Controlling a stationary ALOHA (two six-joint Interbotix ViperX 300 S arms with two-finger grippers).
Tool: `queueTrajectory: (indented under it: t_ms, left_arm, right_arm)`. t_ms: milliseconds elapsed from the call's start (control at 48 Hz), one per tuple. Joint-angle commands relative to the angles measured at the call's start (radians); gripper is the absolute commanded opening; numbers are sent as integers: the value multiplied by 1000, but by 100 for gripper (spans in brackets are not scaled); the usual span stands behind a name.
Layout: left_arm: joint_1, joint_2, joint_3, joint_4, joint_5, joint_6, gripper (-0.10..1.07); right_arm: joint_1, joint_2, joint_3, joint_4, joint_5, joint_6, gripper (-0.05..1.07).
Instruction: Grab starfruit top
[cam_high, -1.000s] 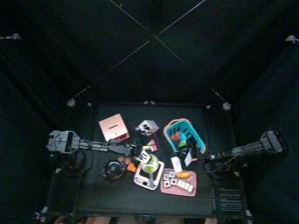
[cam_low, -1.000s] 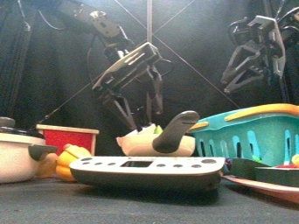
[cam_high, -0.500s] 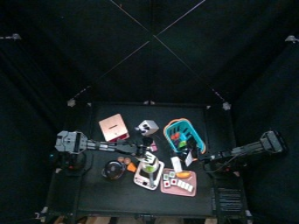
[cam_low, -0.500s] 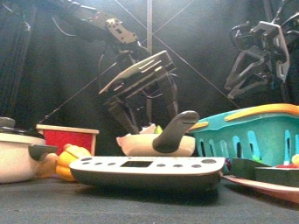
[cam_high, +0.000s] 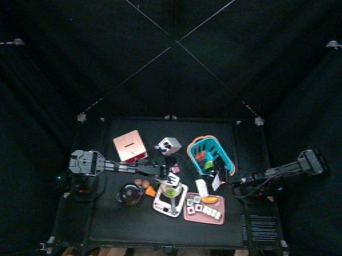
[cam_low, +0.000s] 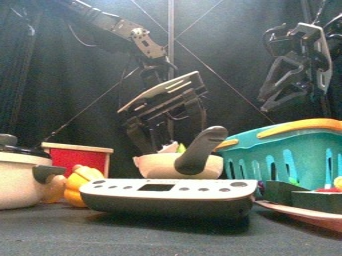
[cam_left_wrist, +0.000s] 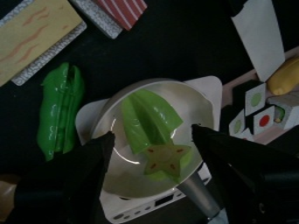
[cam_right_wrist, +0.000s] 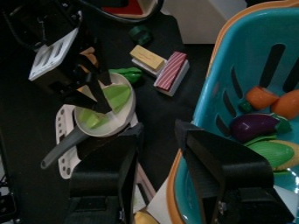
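Note:
The starfruit (cam_left_wrist: 151, 131), yellow-green and ridged with a star-shaped cut end, lies in a white pan (cam_left_wrist: 198, 94) that sits on a scale. In the left wrist view my left gripper (cam_left_wrist: 152, 149) hangs right over it, jaws open wide, one on each side of the fruit and not touching it. From the front, the left gripper (cam_low: 166, 118) hovers just above the pan (cam_low: 163, 164). The right wrist view shows the starfruit (cam_right_wrist: 96, 115) under the left gripper (cam_right_wrist: 77, 77). My right gripper (cam_right_wrist: 162, 179) is open and holds nothing, raised at the right (cam_low: 295, 66).
A teal basket (cam_low: 286, 150) with toy food stands to the right of the pan. The grey scale (cam_low: 167, 196) is in front, with a pot (cam_low: 19, 176) and a red box (cam_low: 75, 156) to the left. A green pepper (cam_left_wrist: 59, 107) and a pink box (cam_high: 130, 145) lie near the pan.
My left arm has swung toward the table's middle and lowered; its open gripper now hangs over the pan. The right arm has not moved.

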Motion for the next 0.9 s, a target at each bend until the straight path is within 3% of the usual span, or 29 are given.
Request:
queueTrajectory:
  t_ms: [0, 479, 875]
  left_arm:
    - [12, -12, -25, 5, -3, -14, 102]
    - [18, 12, -23, 2, -3, -46, 102]
    - [15, 21, -29, 2, 5, -46, 92]
  right_arm:
    - [5, -6, -8, -3, -2, 0, 75]
    - [5, 2, -3, -3, -2, 0, 75]
    - [5, 3, 2, -3, -2, 2, 75]
